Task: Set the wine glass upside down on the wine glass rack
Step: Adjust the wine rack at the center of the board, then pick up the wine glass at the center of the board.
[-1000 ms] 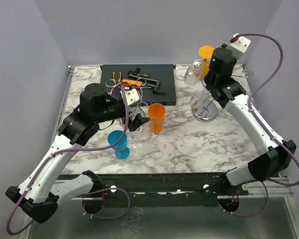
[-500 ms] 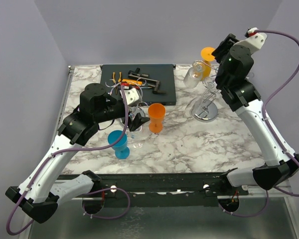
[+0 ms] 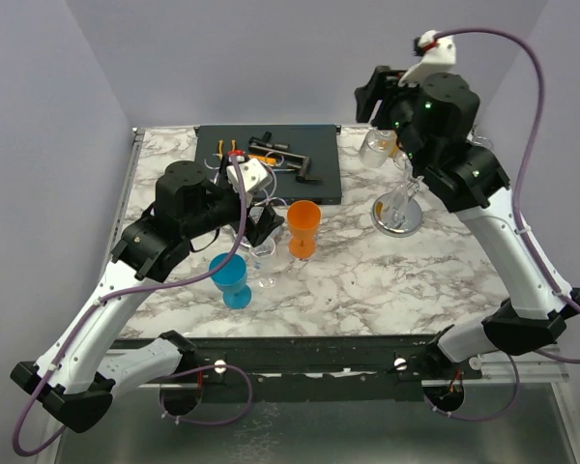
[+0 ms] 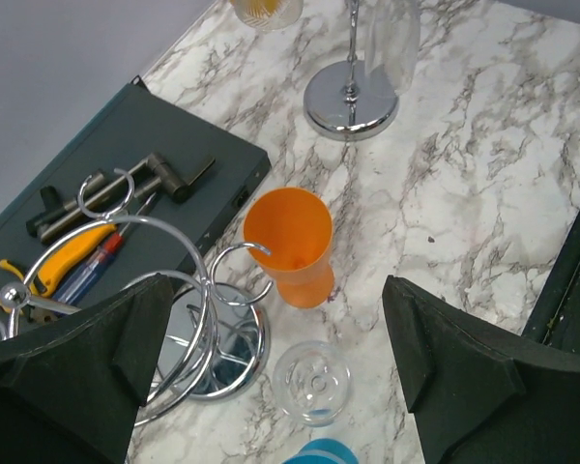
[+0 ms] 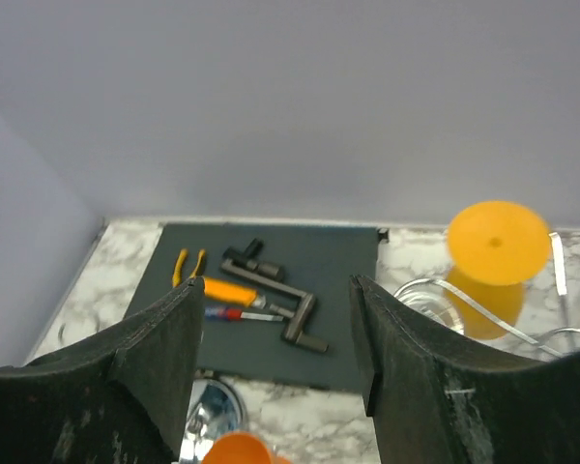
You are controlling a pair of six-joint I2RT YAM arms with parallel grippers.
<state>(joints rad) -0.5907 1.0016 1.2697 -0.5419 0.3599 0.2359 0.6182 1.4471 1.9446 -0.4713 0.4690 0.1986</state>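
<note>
Left tool [image 3: 259, 228] wide, empty, over left rack [image 4: 188, 333]. Near it on tabletop [image 3: 367, 280] — one blue goblet [image 3: 232, 278], one clear glass [image 4: 311, 382], one orange goblet [image 3: 304, 227]. One tool tray [image 3: 271, 164] behind. Right rack [image 3: 396, 215] — clear wine glass [image 3: 375, 145] hangs bowl-down, one orange glass [image 5: 493, 253] inverted beside it. Right tool [image 5: 275, 377] above rack, jaws apart, empty.

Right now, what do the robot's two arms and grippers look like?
Both arms have white links and black joints: left arm, right arm. A purple cable loops along each one. Each wrist carries a white camera housing. The left gripper and right gripper have broad matte black fingers. A small green light glows on the right arm.
</note>
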